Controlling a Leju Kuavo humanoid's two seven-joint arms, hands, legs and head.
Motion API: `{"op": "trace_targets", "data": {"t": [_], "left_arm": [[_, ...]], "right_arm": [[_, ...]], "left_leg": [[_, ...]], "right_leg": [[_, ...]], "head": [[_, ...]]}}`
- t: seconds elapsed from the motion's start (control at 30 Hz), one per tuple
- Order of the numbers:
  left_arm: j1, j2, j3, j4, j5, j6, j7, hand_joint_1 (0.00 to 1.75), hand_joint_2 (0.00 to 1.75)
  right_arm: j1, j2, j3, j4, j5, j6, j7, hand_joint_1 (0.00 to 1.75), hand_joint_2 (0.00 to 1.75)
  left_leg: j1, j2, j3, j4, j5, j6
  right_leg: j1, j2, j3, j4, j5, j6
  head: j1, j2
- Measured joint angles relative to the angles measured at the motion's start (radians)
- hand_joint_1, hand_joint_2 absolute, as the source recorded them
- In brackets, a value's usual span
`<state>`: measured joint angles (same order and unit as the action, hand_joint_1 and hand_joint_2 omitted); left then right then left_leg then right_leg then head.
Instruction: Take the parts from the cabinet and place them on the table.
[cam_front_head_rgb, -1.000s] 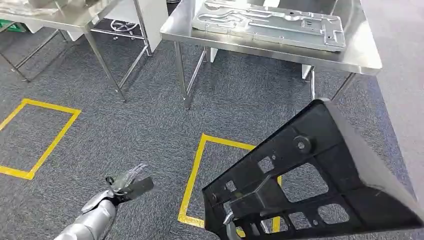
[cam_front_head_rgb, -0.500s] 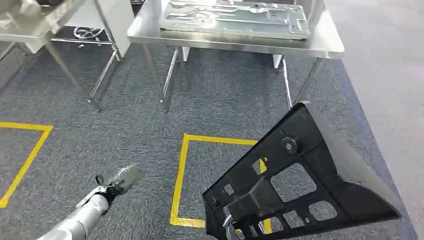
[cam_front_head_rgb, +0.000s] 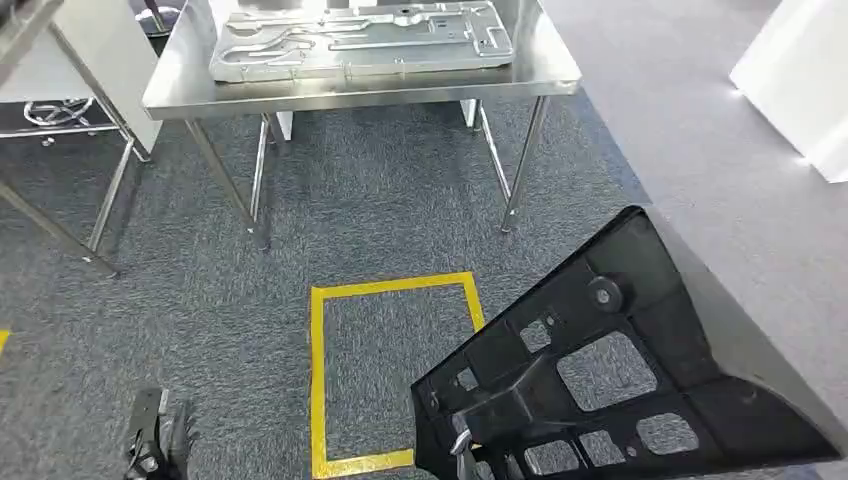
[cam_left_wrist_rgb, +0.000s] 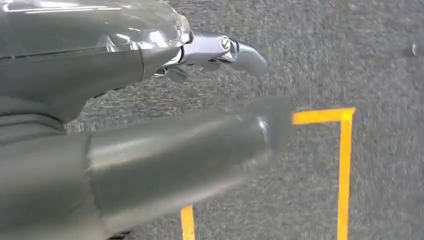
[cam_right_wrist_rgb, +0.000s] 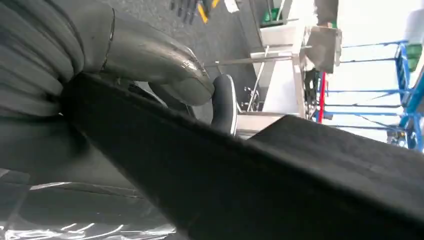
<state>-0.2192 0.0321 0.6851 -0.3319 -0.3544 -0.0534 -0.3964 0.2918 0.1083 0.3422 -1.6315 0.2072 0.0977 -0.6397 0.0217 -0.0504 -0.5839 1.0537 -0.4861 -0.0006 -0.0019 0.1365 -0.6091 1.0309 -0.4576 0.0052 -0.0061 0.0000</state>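
A large black plastic part with several cut-outs fills the lower right of the head view, tilted up on edge. My right hand grips it from below at its near end. In the right wrist view the grey thumb presses on the part's dark edge. My left hand hangs low at the bottom left above the carpet. The left wrist view shows that hand with its fingers stretched out and nothing in it. Ahead stands a steel table carrying a stamped metal panel.
A yellow tape square marks the grey carpet in front of the table. A second steel table's legs stand at the left. A white cabinet corner is at the upper right, beside lighter floor.
The whole picture has shifted: the camera has turned, and the table with the panel now lies ahead and to the left. My left arm has dropped lower. The black part stays in my right hand.
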Motion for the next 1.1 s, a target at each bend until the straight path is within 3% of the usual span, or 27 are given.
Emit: {"op": "trace_targets", "data": {"t": [0.03,0.07,0.1,0.13,0.17,0.2,0.23,0.27,0.3,0.33,0.37,0.4,0.43,0.47,0.53,0.57,0.6,0.63,0.67,0.7,0.73,0.77,0.8,0.9,0.93,1.07,1.1], "left_arm": [[0.0,-0.005,0.006,0.0,0.0,0.0,-0.002,0.0,0.0],[-0.001,-0.013,0.011,0.001,0.0,0.0,-0.002,0.0,0.0],[-0.001,-0.011,0.018,0.001,0.001,0.001,-0.003,0.0,0.0],[0.002,-0.011,0.023,0.002,0.001,0.001,-0.003,0.0,0.0],[0.006,-0.012,0.025,0.002,0.001,0.001,-0.003,0.0,0.0],[0.01,-0.012,0.029,0.003,0.001,0.001,-0.003,0.0,0.0],[0.012,-0.012,0.034,0.003,0.002,0.0,-0.003,0.0,0.0],[0.012,-0.012,0.039,0.004,0.008,-0.005,-0.006,0.0,0.0],[0.011,-0.013,0.042,0.004,0.009,-0.013,-0.015,0.0,0.0],[0.011,-0.014,0.045,0.005,0.01,-0.02,-0.023,0.0,0.0],[0.012,-0.016,0.047,0.004,0.011,-0.023,-0.03,0.0,0.0],[0.014,-0.018,0.048,0.004,0.012,-0.023,-0.037,0.0,0.0],[0.02,-0.02,0.05,0.004,0.007,-0.022,-0.048,0.0,0.0],[0.027,-0.02,0.053,0.005,0.002,-0.019,-0.06,0.0,0.0],[0.032,-0.026,0.055,0.005,-0.027,-0.007,-0.082,0.0,0.0],[0.032,-0.028,0.052,0.005,-0.065,0.015,-0.1,0.0,0.0],[0.033,-0.029,0.042,0.005,-0.102,0.036,-0.118,0.0,0.0],[0.037,-0.03,0.027,0.005,-0.151,0.054,-0.14,0.0,0.0],[0.045,-0.03,0.005,0.005,-0.206,0.064,-0.164,0.0,0.0],[0.055,-0.03,-0.02,0.009,-0.255,0.071,-0.185,0.0,0.0],[0.062,-0.031,-0.037,0.012,-0.281,0.076,-0.197,0.0,0.0],[0.069,-0.035,-0.061,0.017,-0.313,0.077,-0.208,0.0,0.0],[0.072,-0.038,-0.08,0.021,-0.324,0.076,-0.211,0.0,0.0],[0.077,-0.045,-0.099,0.033,-0.326,0.067,-0.211,0.0,0.0],[0.076,-0.047,-0.101,0.039,-0.321,0.065,-0.21,0.0,0.0],[0.078,-0.053,-0.1,0.04,-0.314,0.051,-0.214,0.0,0.0],[0.078,-0.056,-0.099,0.04,-0.307,0.045,-0.219,0.0,0.0]], "right_arm": [[0.005,0.0,-0.001,-0.006,0.0,0.0,0.0,1.75,1.75],[0.007,0.0,-0.001,-0.01,0.0,0.0,0.001,1.75,1.75],[0.009,0.0,-0.001,-0.016,0.0,0.0,0.0,1.75,1.75],[0.008,-0.001,-0.002,-0.019,0.0,0.0,0.0,1.75,1.75],[0.006,-0.001,-0.002,-0.02,0.0,0.0,0.0,1.75,1.75],[0.008,-0.001,-0.002,-0.02,0.0,0.0,0.0,1.75,1.75],[0.01,-0.001,-0.002,-0.02,0.0,0.0,0.001,1.75,1.75],[0.012,-0.002,-0.003,-0.02,0.0,-0.003,0.001,1.75,1.75],[0.014,-0.002,-0.003,-0.02,0.0,-0.009,0.001,1.75,1.75],[0.017,-0.002,-0.004,-0.023,0.0,-0.015,0.001,1.75,1.75],[0.023,-0.002,-0.005,-0.03,0.0,-0.022,0.001,1.75,1.75],[0.031,-0.002,-0.005,-0.041,0.001,-0.027,0.001,1.75,1.75],[0.034,-0.002,-0.006,-0.052,0.001,-0.032,0.001,1.75,1.75],[0.041,-0.002,-0.006,-0.06,0.002,-0.038,0.0,1.75,1.75],[0.062,-0.002,-0.008,-0.079,0.003,-0.048,0.001,1.75,1.75],[0.072,-0.002,-0.01,-0.09,0.005,-0.055,0.001,1.75,1.75],[0.085,0.0,-0.011,-0.099,0.01,-0.06,0.001,1.75,1.75],[0.09,0.002,-0.013,-0.107,0.012,-0.064,0.0,1.75,1.75],[0.092,0.006,-0.016,-0.111,0.015,-0.069,0.001,1.75,1.75],[0.096,0.009,-0.02,-0.115,0.018,-0.072,0.002,1.75,1.75],[0.104,0.011,-0.023,-0.119,0.021,-0.072,0.001,1.75,1.75],[0.112,0.011,-0.026,-0.124,0.029,-0.074,0.0,1.75,1.75],[0.118,0.013,-0.03,-0.128,0.034,-0.075,0.0,1.75,1.75],[0.135,0.026,-0.045,-0.156,0.061,-0.098,0.006,1.75,1.75],[0.141,0.036,-0.054,-0.168,0.077,-0.114,0.021,1.75,1.75],[0.167,0.067,-0.088,-0.209,0.105,-0.124,0.051,1.75,1.75],[0.171,0.075,-0.097,-0.219,0.11,-0.121,0.053,1.75,1.75]], "left_leg": [[-0.001,0.009,0.0,-0.001,0.002,0.007],[0.007,0.025,0.001,-0.009,0.007,0.016],[0.006,0.033,0.003,-0.012,0.007,0.024],[0.004,0.046,0.005,-0.014,0.007,0.031],[0.002,0.06,0.004,-0.014,0.007,0.032],[0.0,0.076,0.003,-0.014,0.005,0.034],[-0.001,0.091,0.003,-0.014,0.004,0.034],[-0.001,0.105,0.004,-0.013,0.003,0.034],[-0.002,0.118,0.005,-0.013,0.002,0.033],[-0.003,0.131,0.008,-0.014,0.0,0.031],[-0.005,0.142,0.012,-0.014,-0.002,0.03],[-0.005,0.152,0.017,-0.014,-0.005,0.028],[-0.013,0.161,0.021,-0.011,-0.011,0.019],[-0.011,0.174,0.025,-0.014,-0.012,0.015],[-0.011,0.198,0.036,-0.023,-0.013,0.006],[-0.016,0.214,0.045,-0.027,-0.016,-0.002],[-0.007,0.174,0.044,-0.016,-0.027,-0.007],[-0.007,0.116,0.029,0.022,-0.057,-0.008],[-0.005,0.082,-0.002,0.093,-0.097,-0.009],[-0.005,0.064,-0.043,0.179,-0.135,-0.012],[-0.005,0.059,-0.077,0.245,-0.157,-0.015],[-0.005,0.058,-0.097,0.276,-0.153,-0.016],[-0.004,0.058,-0.093,0.257,-0.126,-0.017],[0.001,0.042,0.0,0.027,0.012,-0.016],[-0.001,0.034,0.005,0.002,-0.01,-0.01],[-0.006,0.036,0.009,-0.005,-0.002,0.019],[-0.001,0.04,0.011,-0.012,0.004,0.027]], "right_leg": [[-0.001,0.009,-0.001,-0.001,0.002,0.006],[-0.001,0.003,-0.001,0.006,-0.002,0.01],[0.005,-0.058,-0.009,0.028,-0.019,0.015],[0.005,-0.102,-0.036,0.083,-0.057,0.021],[0.003,-0.122,-0.075,0.161,-0.099,0.025],[0.0,-0.13,-0.116,0.244,-0.136,0.028],[-0.003,-0.132,-0.145,0.301,-0.152,0.029],[-0.004,-0.132,-0.153,0.315,-0.145,0.03],[-0.004,-0.133,-0.133,0.278,-0.115,0.028],[-0.003,-0.139,-0.09,0.201,-0.074,0.023],[0.001,-0.157,-0.038,0.108,-0.035,0.014],[0.011,-0.213,0.015,0.022,-0.01,0.0],[0.021,-0.246,0.026,-0.005,-0.021,-0.007],[0.023,-0.224,0.023,-0.006,-0.016,-0.009],[0.024,-0.199,0.021,-0.008,-0.016,-0.012],[0.017,-0.182,0.026,-0.022,-0.009,-0.019],[0.008,-0.173,0.038,-0.032,0.0,-0.021],[0.004,-0.161,0.039,-0.036,0.003,-0.028],[0.003,-0.146,0.038,-0.036,0.005,-0.03],[0.003,-0.127,0.038,-0.036,0.005,-0.031],[0.003,-0.111,0.037,-0.034,0.005,-0.032],[0.004,-0.094,0.037,-0.032,0.004,-0.032],[0.004,-0.078,0.038,-0.029,0.003,-0.032],[0.001,-0.043,0.037,-0.01,-0.009,-0.023],[0.006,-0.032,0.032,0.001,-0.015,-0.015],[0.003,-0.025,0.027,-0.002,-0.021,0.007],[0.002,-0.049,0.029,0.008,-0.026,0.01]], "head": [[0.002,0.0],[0.0,0.0],[0.006,0.0],[0.016,0.0],[0.015,0.0],[0.017,0.0],[0.016,0.0],[0.016,0.0],[0.017,0.0],[0.017,0.0],[0.016,0.0],[0.017,0.0],[0.016,0.0],[0.015,0.0],[0.016,0.0],[0.015,0.0],[0.014,0.0],[0.013,0.0],[0.008,0.0],[0.003,0.0],[0.003,0.0],[0.003,0.0],[0.003,0.0],[0.002,0.0],[-0.002,0.0],[-0.002,0.0],[-0.002,0.0]]}}
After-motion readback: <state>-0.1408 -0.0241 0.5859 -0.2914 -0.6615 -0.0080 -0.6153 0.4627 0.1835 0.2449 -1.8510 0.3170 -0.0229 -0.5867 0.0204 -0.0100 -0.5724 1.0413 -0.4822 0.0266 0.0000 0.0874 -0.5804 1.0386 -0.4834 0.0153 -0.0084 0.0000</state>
